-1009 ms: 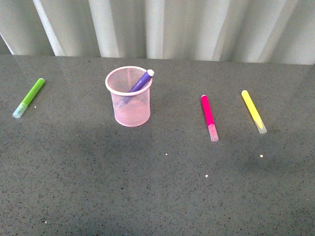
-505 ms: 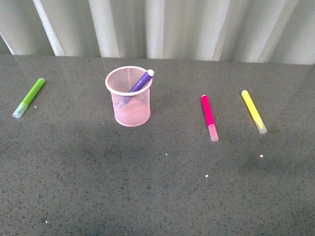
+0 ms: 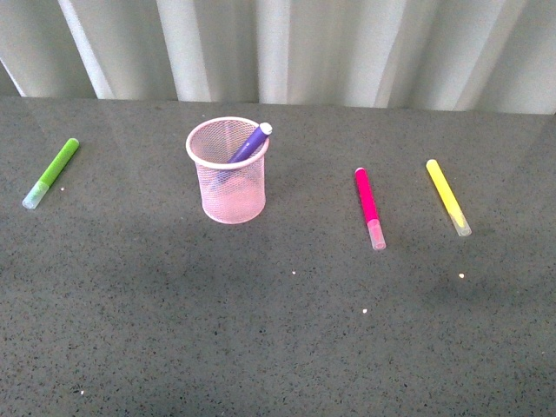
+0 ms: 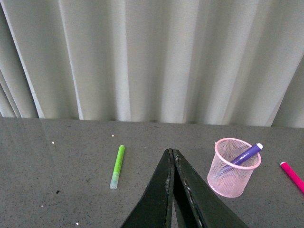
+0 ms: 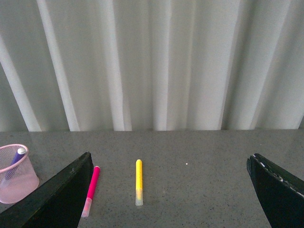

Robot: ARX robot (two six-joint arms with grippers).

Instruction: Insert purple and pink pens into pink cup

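One pink cup (image 3: pixel 233 195); four pens: purple pen (image 3: pixel 250 143) inside it, pink pen (image 3: pixel 369 207), yellow pen (image 3: pixel 446 195), green pen (image 3: pixel 52 172) on the surface (image 3: pixel 261 330). Left hand (image 4: pixel 172 156) pinched together, right hand (image 5: pixel 171 156) spread wide, both empty.

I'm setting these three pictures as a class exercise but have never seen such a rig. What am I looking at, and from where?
A two-armed robot faces a dark table. The front view is from a camera on its body; no arm shows there. The other two are from wrist cameras, so the black shapes are its grippers: the left gripper shut, the right gripper open, both empty. On the table stands a pink cup with a purple pen leaning inside. A pink pen and a yellow pen lie to its right, a green pen to its left.
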